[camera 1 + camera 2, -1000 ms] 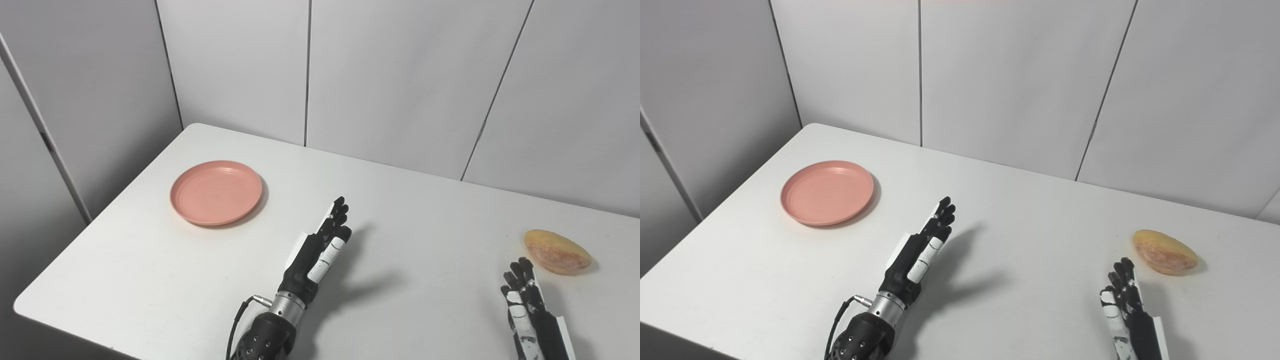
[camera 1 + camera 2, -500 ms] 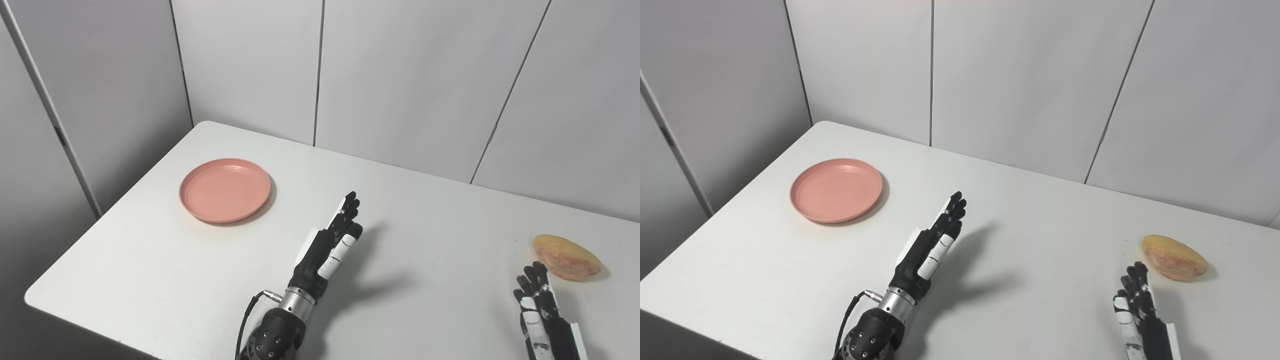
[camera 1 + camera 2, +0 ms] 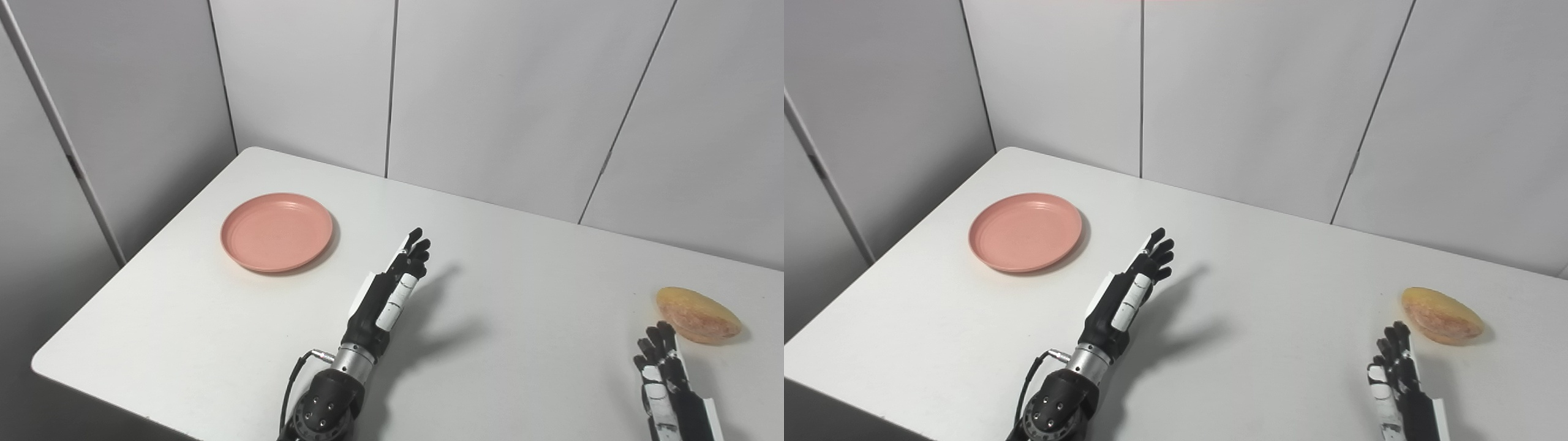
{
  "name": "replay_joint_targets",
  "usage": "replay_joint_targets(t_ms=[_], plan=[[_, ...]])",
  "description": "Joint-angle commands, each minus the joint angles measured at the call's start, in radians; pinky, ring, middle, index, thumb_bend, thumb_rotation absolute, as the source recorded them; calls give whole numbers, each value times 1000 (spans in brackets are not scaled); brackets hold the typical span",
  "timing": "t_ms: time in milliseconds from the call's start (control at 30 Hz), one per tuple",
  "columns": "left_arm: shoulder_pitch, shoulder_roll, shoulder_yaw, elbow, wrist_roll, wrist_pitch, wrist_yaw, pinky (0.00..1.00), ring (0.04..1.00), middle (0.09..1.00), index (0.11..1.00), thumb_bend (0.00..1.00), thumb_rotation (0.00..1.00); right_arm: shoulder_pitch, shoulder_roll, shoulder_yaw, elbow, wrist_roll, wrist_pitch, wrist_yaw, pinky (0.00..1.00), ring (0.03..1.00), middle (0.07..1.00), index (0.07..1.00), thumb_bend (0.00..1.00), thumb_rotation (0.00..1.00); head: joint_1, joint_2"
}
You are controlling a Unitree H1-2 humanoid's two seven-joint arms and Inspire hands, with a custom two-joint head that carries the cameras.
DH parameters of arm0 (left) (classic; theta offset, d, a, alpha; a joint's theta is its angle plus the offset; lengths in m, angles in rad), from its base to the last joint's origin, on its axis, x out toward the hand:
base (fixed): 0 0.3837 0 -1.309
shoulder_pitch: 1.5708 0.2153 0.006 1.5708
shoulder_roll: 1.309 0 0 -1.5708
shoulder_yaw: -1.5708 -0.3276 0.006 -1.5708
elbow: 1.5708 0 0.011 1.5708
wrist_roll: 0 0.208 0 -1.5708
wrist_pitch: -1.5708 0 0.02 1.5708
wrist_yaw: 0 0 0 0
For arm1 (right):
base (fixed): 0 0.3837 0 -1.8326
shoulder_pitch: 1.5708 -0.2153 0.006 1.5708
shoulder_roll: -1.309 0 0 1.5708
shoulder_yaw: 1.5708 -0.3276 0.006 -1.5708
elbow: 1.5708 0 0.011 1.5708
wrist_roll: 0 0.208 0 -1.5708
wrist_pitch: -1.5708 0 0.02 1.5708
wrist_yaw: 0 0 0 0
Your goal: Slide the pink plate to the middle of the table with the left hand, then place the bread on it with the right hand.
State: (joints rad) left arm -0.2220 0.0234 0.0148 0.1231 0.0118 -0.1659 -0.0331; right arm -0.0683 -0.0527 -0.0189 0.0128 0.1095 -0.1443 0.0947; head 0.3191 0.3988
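Observation:
A round pink plate [image 3: 277, 231] lies flat on the left part of the white table [image 3: 527, 288], with nothing on it. My left hand [image 3: 392, 288] hovers over the table's middle, to the right of the plate and apart from it, its fingers stretched out and holding nothing. An oval golden-brown bread [image 3: 697, 315] rests near the table's right edge. At the bottom right my right hand [image 3: 664, 383] is open, just below and left of the bread, not touching it.
Grey wall panels [image 3: 490, 92] close off the table at the back and on the left. The table's left edge [image 3: 131, 263] runs close past the plate. A cable [image 3: 294, 383] hangs by my left wrist.
My left hand has moved up and slightly left towards the plate, its fingers spreading a little. The camera shifted between the earliest frames and now. Plate, bread and right hand stay put.

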Motion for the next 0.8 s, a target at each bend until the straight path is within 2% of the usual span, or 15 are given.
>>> replay_joint_targets(t_ms=[0,100,200,400,500,600,767], plan=[[-43,50,-1,-82,58,-12,9,890,933,934,934,792,984,-11,0,-3,-43,10,-22,3,1000,1000,1000,1000,447,774,0,0],[-67,97,25,-123,94,-14,28,877,927,917,904,844,967,-11,0,-4,-46,17,-18,5,1000,1000,1000,1000,442,749,8,1],[-86,136,49,-133,118,-21,47,874,919,918,899,835,977,-10,-4,-2,-52,16,-11,7,1000,1000,1000,1000,439,759,15,-2],[-127,192,102,-71,80,-62,55,900,909,919,909,836,997,-5,-2,1,-58,13,-5,6,1000,1000,1000,1000,444,752,29,-5],[-147,223,126,-79,81,-34,54,918,921,924,912,853,1000,-4,1,2,-66,15,2,5,1000,1000,1000,1000,464,745,31,-4],[-162,254,145,-103,86,-14,49,919,927,920,900,814,1000,-3,2,3,-71,17,8,4,1000,1000,1000,1000,473,734,34,-8],[-195,320,178,-77,92,-6,53,864,897,905,890,807,1000,-1,2,4,-77,21,16,7,1000,1000,1000,1000,460,732,32,-8]])
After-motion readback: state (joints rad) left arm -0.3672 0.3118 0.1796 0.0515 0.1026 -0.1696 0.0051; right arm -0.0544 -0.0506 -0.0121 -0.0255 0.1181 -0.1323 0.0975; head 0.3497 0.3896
